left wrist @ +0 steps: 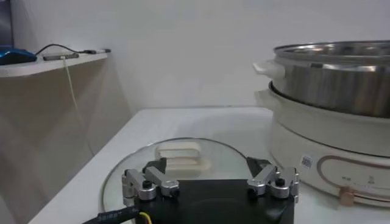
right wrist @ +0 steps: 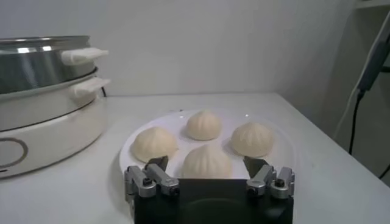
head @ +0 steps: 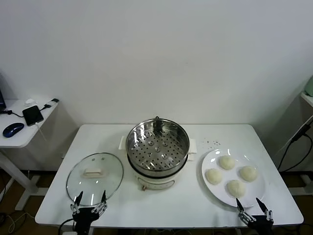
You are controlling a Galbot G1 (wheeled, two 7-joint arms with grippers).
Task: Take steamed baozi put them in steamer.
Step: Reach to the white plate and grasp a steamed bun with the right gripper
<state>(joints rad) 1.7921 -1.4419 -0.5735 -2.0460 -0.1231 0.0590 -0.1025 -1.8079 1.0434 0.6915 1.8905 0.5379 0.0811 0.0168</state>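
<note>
Cream-white dough baozi (head: pixel 235 188), all four on flat white plate (head: pixel 209 162); steel steamer (head: pixel 157 146) empty. Both grippers, left (head: pixel 90 199) & right (head: pixel 254 204), fingers wide open, holding nothing. Next: right reaches nearest bun.

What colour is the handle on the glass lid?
Cream-beige, darker than the table. The handle on the glass lid shows best in the left wrist view.

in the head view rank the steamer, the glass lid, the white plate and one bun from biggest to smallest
1. Shiny steel steamer on its white base.
2. Flat white plate and round glass lid: look alike, no ranking.
3. One cream-white bun, clearly smallest.
</note>
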